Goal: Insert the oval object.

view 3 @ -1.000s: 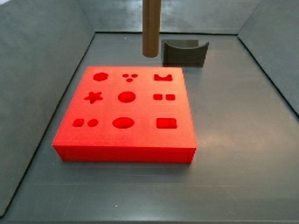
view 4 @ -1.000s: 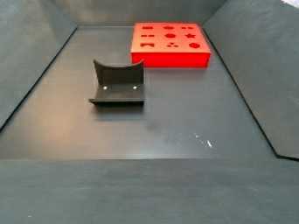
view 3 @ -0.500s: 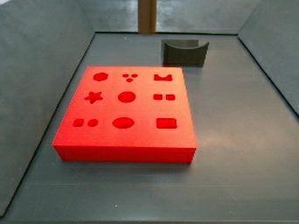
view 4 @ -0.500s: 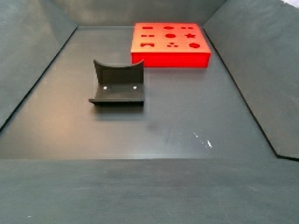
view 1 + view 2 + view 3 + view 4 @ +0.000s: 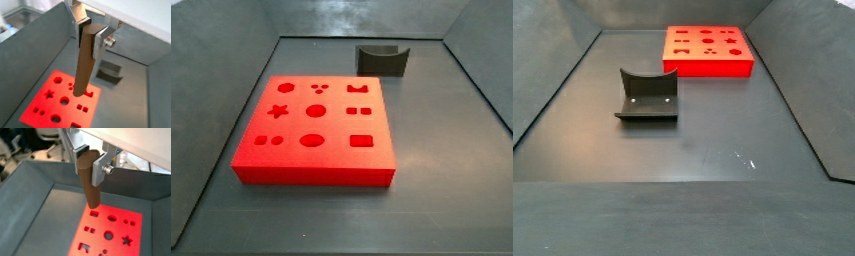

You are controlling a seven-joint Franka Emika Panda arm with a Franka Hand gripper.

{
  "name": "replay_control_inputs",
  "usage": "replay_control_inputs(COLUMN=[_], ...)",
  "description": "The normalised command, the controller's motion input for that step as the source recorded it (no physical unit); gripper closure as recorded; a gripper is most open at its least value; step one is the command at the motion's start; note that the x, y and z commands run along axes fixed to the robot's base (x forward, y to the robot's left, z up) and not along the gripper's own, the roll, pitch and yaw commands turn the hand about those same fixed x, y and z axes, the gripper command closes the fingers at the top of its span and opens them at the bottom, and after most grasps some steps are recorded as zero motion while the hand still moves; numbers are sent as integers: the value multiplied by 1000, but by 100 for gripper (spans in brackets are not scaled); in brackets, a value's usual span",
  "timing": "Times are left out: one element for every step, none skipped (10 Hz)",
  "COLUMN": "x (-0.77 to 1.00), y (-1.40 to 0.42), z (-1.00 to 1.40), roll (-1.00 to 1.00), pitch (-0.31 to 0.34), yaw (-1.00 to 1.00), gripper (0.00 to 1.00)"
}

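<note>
My gripper [image 5: 92, 31] is shut on the oval object [image 5: 84, 65], a long brown wooden peg that hangs down from the silver fingers [image 5: 100, 39]. It also shows in a wrist view as the gripper [image 5: 88, 162] holding the peg [image 5: 90, 183]. The peg hangs high above the red block with shaped holes [image 5: 57, 102], over its far side, apart from it. The red block lies flat in both side views [image 5: 315, 130] [image 5: 708, 50]. Gripper and peg are out of both side views.
A small dark grey block with a curved notch [image 5: 382, 59] stands on the floor behind the red block; it shows nearer in a side view [image 5: 647, 95] and farther in a wrist view [image 5: 110, 72]. Grey walls ring the floor.
The peg has risen out of the top of the side view, where its lower end still showed before. The red block and grey block have not moved.
</note>
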Motion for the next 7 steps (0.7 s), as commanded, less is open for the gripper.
replay_control_inputs(x=[34,117,169,226,26,-54,-37], y=[0,0,14,-137,-29,0,0], z=[134,6,17,0,0,0,0], roll=[0,-67,-7,326,453,500,500], pitch=[-389,-451,-499,-279,-153,-60,0], yaw=[-606,-560,-560,-729,-789,-637,-629], gripper=[100,100,100,100,100,100,100])
